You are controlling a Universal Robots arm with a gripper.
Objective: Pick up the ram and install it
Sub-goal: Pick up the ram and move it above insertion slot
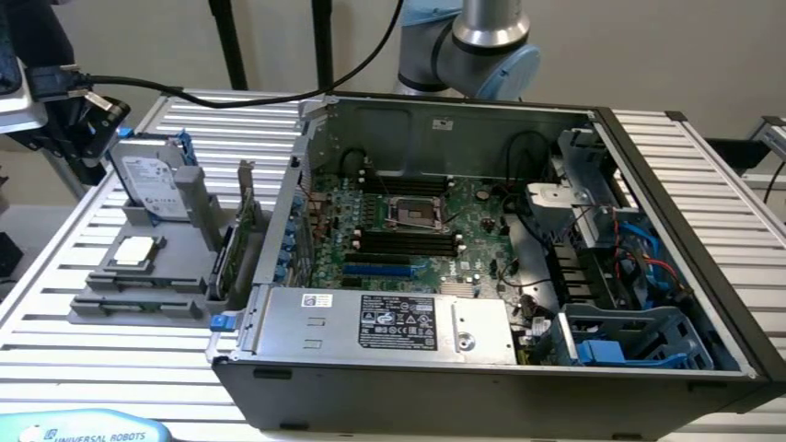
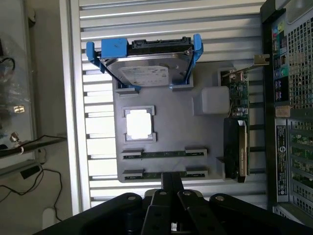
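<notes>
Beside the open computer case [image 2: 293, 122], on the grey holder tray [image 2: 171, 127], you have two ram sticks [image 2: 164, 153] seated in their slots; your gripper [image 2: 172, 178] sits over the nearer, fingers pressed together, holding nothing.

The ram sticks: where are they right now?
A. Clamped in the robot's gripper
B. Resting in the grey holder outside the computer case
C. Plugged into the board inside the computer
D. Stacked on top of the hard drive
B: the wrist view shows the thin green ram sticks lying in the notched rests of the grey holder, which sits beside the computer case, not inside it.
</notes>
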